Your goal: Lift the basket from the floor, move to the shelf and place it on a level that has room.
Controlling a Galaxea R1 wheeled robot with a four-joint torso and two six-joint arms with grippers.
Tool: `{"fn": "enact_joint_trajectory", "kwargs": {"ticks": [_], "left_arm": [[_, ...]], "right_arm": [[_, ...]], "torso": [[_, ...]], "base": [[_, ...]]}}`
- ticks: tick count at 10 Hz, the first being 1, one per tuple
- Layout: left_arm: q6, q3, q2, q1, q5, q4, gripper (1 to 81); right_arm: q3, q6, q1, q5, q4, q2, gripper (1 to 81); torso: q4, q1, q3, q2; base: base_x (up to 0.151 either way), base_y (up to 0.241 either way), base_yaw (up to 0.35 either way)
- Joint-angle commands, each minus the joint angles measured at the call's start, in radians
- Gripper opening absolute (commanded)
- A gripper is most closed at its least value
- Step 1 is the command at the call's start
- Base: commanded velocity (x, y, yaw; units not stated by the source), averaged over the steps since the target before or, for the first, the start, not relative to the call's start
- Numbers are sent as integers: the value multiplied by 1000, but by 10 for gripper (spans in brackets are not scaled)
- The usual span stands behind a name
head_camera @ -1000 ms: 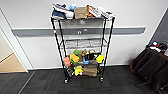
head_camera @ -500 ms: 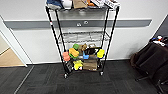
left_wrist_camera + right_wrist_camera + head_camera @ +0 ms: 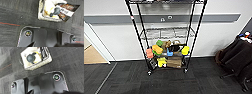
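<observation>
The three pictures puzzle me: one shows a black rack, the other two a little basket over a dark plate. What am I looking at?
A wheeled robot with two arms took all three. The head camera looks at a black wire shelf by a white wall; one tier holds colourful toys, and the grey wire level above them looks bare. The other two cameras sit on its wrists, looking down at a woven basket with things in it, on the dark carpet floor. The dark plate is part of the robot. Nothing is visibly held.

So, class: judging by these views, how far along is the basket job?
Nothing looks done yet. The basket sits on the dark carpet floor, filled with items, and nothing is seen gripping it. The shelf stands ahead, its second-highest level a bare wire grid. Lifting, carrying and placing all remain.
</observation>
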Motion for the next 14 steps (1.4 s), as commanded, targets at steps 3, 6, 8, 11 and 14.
{"fn": "enact_joint_trajectory", "kwargs": {"ticks": [3,6,8,11,14], "left_arm": [[2,-34,11,-92,118,-39,811],[2,-107,56,-99,148,-37,811],[2,-107,60,-99,148,-37,811],[2,-99,62,-99,151,-37,811],[2,-99,59,-99,163,-48,811]], "right_arm": [[-72,3,85,-175,10,1,811],[-115,10,103,-199,24,15,811],[-129,14,117,-203,47,15,811],[-169,14,154,-267,62,19,811],[-218,14,214,-321,50,39,811]], "torso": [[0,106,-1,-166],[0,172,-1,-269],[0,214,-2,-337],[0,277,-2,-437],[0,341,-2,-539]], "base": [[0,0,0],[0,0,0],[0,0,0],[0,0,0],[0,0,0]]}}
